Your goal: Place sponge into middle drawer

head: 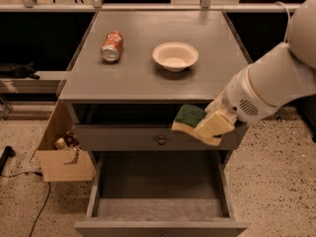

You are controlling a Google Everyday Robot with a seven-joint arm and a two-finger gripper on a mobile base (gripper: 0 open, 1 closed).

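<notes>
The sponge (188,116), dark green face up over pale yellow foam, is held in my gripper (210,127), which is shut on its right end. It hangs in front of the cabinet, off the tabletop, level with the knobbed drawer front and above the right half of the open middle drawer (158,181). That drawer is pulled out, a shallow grey box with a bare floor. My white arm reaches in from the right.
A white bowl (175,55) and an orange soda can (112,46) lying on its side sit on the grey tabletop (148,83). The shut drawer front with a round knob (161,140) is above the open drawer. A cardboard box (64,157) stands on the floor at left.
</notes>
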